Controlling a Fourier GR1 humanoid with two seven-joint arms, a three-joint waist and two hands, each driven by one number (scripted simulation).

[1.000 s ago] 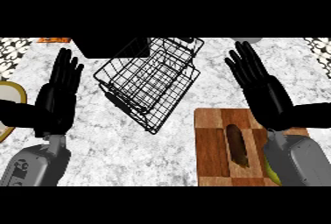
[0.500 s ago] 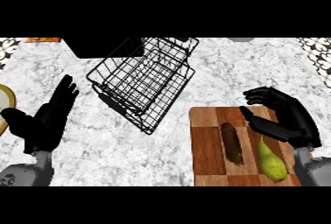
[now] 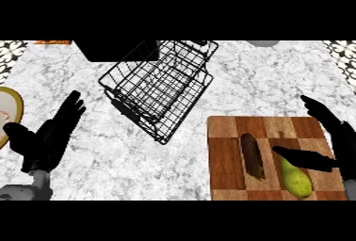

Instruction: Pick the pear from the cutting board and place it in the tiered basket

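Lying unheld on the checkered wooden cutting board (image 3: pixel 230 136), the yellow-green pear (image 3: pixel 295 178) sits beside a dark oblong object. Black wire tiered basket (image 3: pixel 158 84) holds nothing. Right hand (image 3: pixel 335 146), fingers spread wide, has dropped over the pear since earlier. Left hand (image 3: pixel 49 136) rests open above the marbled white surface (image 3: pixel 104 155).

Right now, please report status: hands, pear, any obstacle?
Left robot hand open, resting. Right robot hand open beside pear. Pear on cutting board. Dark object alongside, not blocking.
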